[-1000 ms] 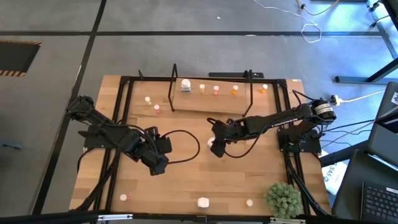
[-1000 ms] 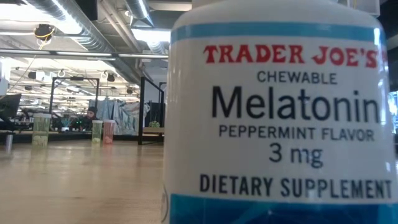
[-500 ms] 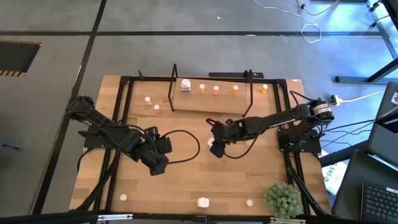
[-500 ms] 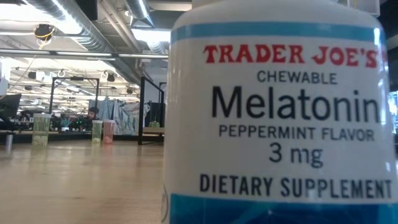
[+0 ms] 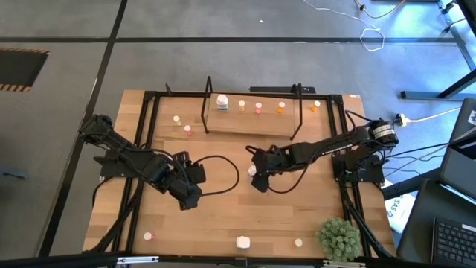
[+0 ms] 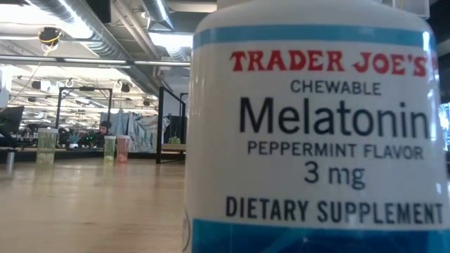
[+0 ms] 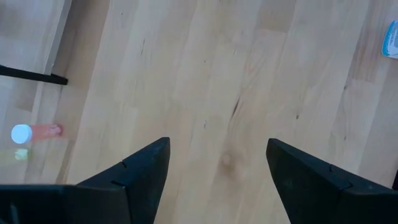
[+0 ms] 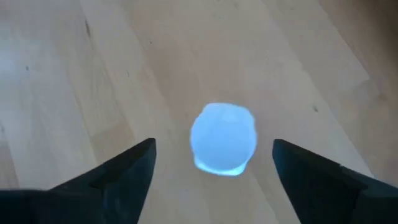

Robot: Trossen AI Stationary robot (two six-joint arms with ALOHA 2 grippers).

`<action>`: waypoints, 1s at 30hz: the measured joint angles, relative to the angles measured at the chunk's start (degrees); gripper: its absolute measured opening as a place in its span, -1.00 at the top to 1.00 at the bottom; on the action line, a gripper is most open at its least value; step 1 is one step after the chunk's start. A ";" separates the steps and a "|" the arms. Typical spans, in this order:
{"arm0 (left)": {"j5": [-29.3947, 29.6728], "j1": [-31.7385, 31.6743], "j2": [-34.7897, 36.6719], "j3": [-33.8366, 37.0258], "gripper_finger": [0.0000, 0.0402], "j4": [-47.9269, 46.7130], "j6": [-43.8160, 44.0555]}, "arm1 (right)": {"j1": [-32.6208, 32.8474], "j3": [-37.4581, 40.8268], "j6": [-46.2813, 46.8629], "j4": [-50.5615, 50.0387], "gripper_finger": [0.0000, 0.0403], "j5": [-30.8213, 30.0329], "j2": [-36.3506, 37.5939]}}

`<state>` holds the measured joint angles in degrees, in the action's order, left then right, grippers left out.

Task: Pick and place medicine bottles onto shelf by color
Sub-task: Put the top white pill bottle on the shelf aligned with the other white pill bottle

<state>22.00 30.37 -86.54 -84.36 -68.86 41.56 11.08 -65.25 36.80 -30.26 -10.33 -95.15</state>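
I am lining the right gripper [image 8: 211, 180], fingers spread, squarely over the white bottle [image 8: 223, 138] standing mid-worktop [image 5: 223, 216], aiming to lower evenly before closing.

Open-plan lab or workshop: exposed ceiling ducts [image 6: 77, 28], distant workbenches [image 6: 63, 144], concrete floor [image 5: 223, 45].
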 joint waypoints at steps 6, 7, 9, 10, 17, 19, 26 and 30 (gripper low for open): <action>0.00 0.00 0.00 0.00 -0.31 0.76 -0.01 | 0.25 0.00 -1.89 0.32 -0.70 -0.13 -0.53; 0.00 0.00 0.00 0.00 -0.31 0.77 0.00 | 0.21 0.00 -2.19 0.94 -0.70 -0.31 -0.73; 0.00 0.00 0.00 0.00 -0.31 0.92 0.00 | -0.03 0.00 -2.74 1.02 -0.70 -1.03 -1.19; 0.00 0.00 0.00 0.00 -0.31 0.98 0.00 | -0.12 0.00 -2.77 1.51 -0.70 -1.22 -1.58; 0.00 0.00 0.00 0.04 -0.31 2.48 0.00 | -1.09 0.04 -2.78 1.13 -0.70 -1.56 -3.17; 0.00 0.00 -0.02 0.04 -0.31 2.90 0.00 | -1.15 0.04 -2.80 1.27 -0.70 -1.82 -3.34; 0.00 0.00 -0.02 0.04 -0.31 3.13 0.00 | -1.15 0.04 -3.23 1.01 -0.70 -2.08 -3.37; 0.00 0.00 -0.02 0.04 -0.31 3.14 0.00 | -1.24 0.04 -3.52 0.93 -0.70 -2.10 -3.69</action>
<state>22.00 30.37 -86.56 -84.31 -65.71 41.56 9.85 -65.21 33.28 -29.33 -12.43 -98.84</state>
